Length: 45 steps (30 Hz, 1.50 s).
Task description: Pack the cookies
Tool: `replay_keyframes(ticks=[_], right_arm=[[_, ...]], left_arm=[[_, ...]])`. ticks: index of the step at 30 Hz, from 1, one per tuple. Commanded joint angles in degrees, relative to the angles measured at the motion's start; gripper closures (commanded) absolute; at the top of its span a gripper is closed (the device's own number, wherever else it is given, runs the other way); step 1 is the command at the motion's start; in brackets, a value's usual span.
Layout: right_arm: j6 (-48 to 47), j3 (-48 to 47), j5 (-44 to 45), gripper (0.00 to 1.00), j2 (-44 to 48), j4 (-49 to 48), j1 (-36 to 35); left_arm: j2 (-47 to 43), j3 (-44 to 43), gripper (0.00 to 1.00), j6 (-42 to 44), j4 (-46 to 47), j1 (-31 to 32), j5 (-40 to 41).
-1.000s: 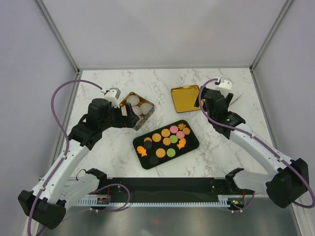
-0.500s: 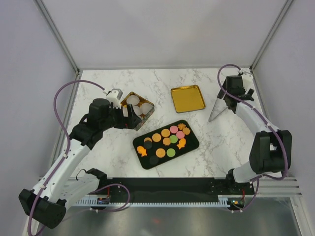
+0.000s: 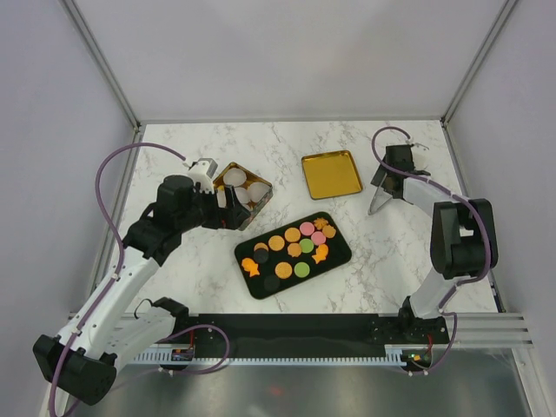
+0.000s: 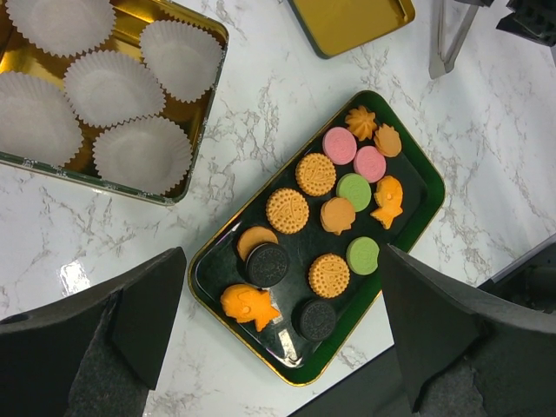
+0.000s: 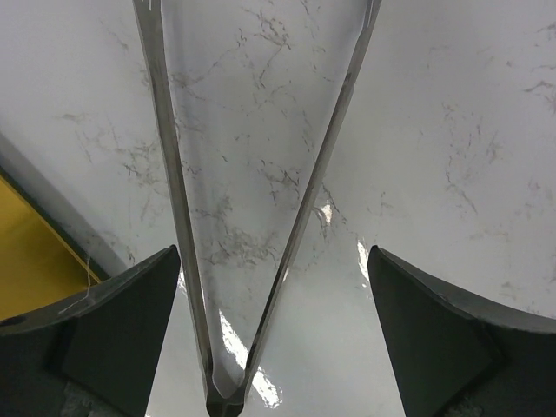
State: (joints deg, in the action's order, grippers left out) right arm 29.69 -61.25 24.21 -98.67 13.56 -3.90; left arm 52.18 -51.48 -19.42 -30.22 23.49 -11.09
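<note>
The cookies (image 3: 294,249) lie on a black oblong tray (image 3: 340,248) at the table's middle: round orange, pink, green and dark ones and a few orange shaped ones. The left wrist view shows them (image 4: 287,210) on the tray (image 4: 213,274) below my open, empty left gripper (image 4: 282,252). In the top view that gripper (image 3: 234,208) hovers at the near edge of a gold tin (image 3: 258,207). My right gripper (image 3: 388,176) is open at the back right, over metal tongs (image 3: 380,200). In the right wrist view the tongs (image 5: 320,174) lie on the marble between my spread fingers (image 5: 104,321).
The gold tin (image 4: 203,130) holds several white paper cups (image 4: 113,87). A gold lid (image 3: 331,174) lies upside down behind the tray; it also shows in the left wrist view (image 4: 347,19) and at the left edge of the right wrist view (image 5: 30,269). Walls enclose the table.
My right arm swung from beside the lid to the back right, then folded in, bringing its gripper over the tongs. The left arm has barely moved.
</note>
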Motion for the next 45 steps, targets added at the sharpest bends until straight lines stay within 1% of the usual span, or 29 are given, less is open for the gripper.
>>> replay_keyframes(ticks=[1,5,8,11,12,16,19,22,23,26,29,34,41,45], right_arm=[[1.60,0.35,-0.13,0.02,-1.52,-3.81,-0.58],[2.21,0.61,0.05,0.02,-3.97,-4.86,-0.76],[2.47,0.52,-0.21,0.04,-5.56,-5.47,-0.84],[2.74,0.35,-0.83,0.08,-6.62,-5.91,-0.76],[2.74,0.17,-1.09,0.10,-6.88,-5.83,-0.76],[3.00,-0.79,-0.48,0.13,-7.76,-5.13,-0.76],[2.83,-2.20,-0.82,0.17,-8.99,-3.81,-0.76],[2.30,-2.99,-1.70,0.25,-9.69,-3.54,-0.84],[2.04,-3.17,-1.79,0.31,-9.78,-3.54,-0.76],[0.72,-3.70,-1.71,0.42,-9.78,-3.28,-0.76],[-0.68,-4.05,-1.97,0.48,-8.30,-2.67,-0.93],[-2.97,-4.31,-1.36,0.48,-1.46,-0.03,-4.00],[-4.38,-2.91,-0.47,0.48,6.47,4.54,-12.52],[-4.47,-2.56,-1.18,0.48,9.72,7.09,-15.51]], left_arm=[[-1.29,0.24,0.00,0.52,1.56,-0.02,-1.39],[-1.03,0.24,0.00,0.52,1.56,-0.02,-1.39],[-0.86,0.24,0.00,0.52,1.48,-0.02,-1.39],[-0.77,0.42,0.00,0.52,1.56,-0.02,-1.30],[-0.85,0.42,0.00,0.52,1.56,-0.02,-1.21],[-0.68,0.42,0.00,0.44,1.48,-0.02,-1.30],[-0.77,0.51,0.00,0.44,1.56,-0.02,-1.47],[-0.68,0.59,0.00,0.44,1.56,-0.02,-1.48],[-0.68,0.51,0.00,0.44,1.48,-0.02,-1.48],[-0.86,0.68,0.00,0.52,1.56,-0.02,-1.56],[-0.86,0.68,0.00,0.44,1.56,-0.02,-1.74],[-0.68,0.51,0.00,0.44,1.48,-0.02,-2.00],[-0.77,0.59,0.00,0.44,1.48,-0.02,-1.74],[-0.86,0.68,0.00,0.52,1.56,-0.02,-1.74]])
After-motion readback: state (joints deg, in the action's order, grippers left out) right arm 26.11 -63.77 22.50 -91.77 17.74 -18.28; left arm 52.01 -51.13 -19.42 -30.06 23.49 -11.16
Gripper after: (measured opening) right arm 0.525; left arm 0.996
